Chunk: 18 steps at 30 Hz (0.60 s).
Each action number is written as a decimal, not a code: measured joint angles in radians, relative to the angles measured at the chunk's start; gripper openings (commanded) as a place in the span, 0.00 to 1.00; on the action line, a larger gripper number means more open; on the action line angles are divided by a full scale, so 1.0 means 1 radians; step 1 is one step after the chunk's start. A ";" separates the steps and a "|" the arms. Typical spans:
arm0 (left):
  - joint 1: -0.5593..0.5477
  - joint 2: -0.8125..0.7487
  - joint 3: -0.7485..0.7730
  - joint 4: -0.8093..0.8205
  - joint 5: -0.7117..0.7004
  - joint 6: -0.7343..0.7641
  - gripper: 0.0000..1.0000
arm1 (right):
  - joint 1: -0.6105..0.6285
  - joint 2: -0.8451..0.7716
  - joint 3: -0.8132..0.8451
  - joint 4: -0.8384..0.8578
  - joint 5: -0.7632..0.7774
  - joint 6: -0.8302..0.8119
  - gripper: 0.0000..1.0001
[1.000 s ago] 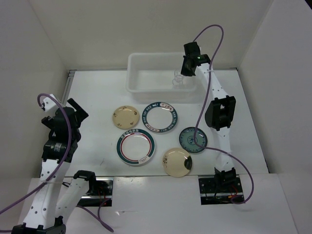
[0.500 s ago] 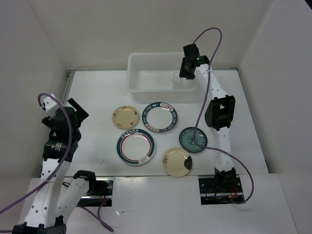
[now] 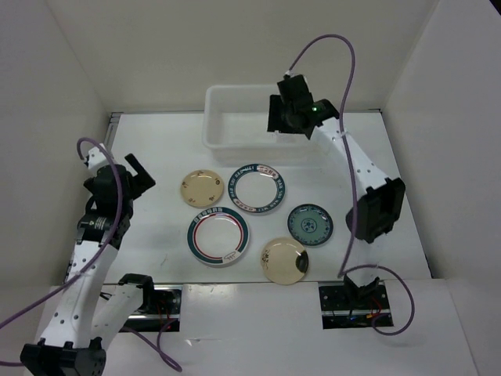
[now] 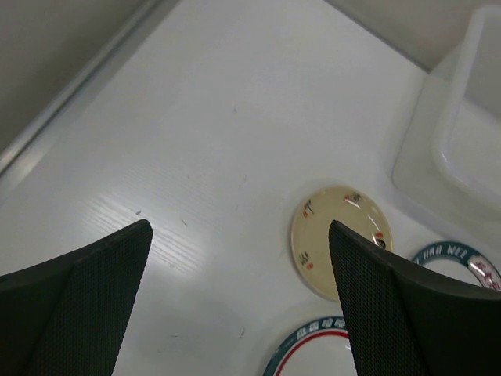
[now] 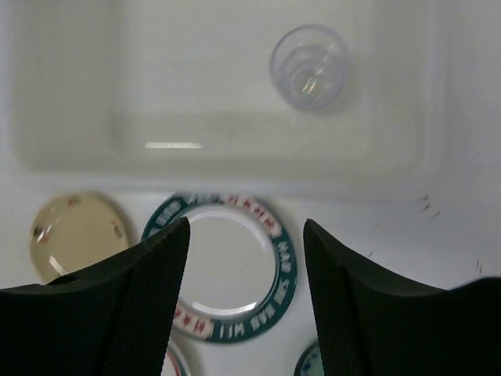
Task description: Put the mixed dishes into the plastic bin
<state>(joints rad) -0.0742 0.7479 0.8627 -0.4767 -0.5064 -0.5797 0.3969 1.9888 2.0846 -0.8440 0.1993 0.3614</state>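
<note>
Right gripper point(image 3: 282, 117): spread wide, empty, poised over the plastic bin point(image 3: 235, 146), in which one glass cup point(image 5: 309, 66) stands. Five plates point(image 3: 218, 237) lie on the table point(image 3: 156, 141); nearest is the round green-rimmed plate point(image 3: 257, 188), just robot-side of the bin's wall. Left gripper point(image 4: 239, 231): spread, empty, closer to the cream plate point(image 3: 202, 189).

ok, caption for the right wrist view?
Right gripper open; one clear glass cup in the plastic bin, green-rimmed plate outside it.
</note>
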 measured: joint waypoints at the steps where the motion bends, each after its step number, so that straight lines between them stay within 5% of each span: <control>1: 0.000 0.017 -0.001 0.008 0.041 0.000 1.00 | 0.042 -0.067 -0.065 0.013 0.012 0.003 0.66; 8: 0.000 0.069 -0.061 0.044 0.249 -0.004 1.00 | 0.154 -0.410 -0.553 0.095 -0.017 0.109 0.66; 13: 0.000 0.069 -0.063 0.068 0.299 -0.004 1.00 | 0.119 -0.462 -0.855 0.149 -0.084 0.226 0.66; 18: 0.000 0.069 -0.064 0.085 0.315 -0.004 1.00 | 0.091 -0.478 -1.037 0.235 -0.188 0.329 0.54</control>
<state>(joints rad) -0.0742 0.8169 0.7982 -0.3920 -0.1913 -0.5838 0.4881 1.5108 1.0473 -0.6090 0.0113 0.6903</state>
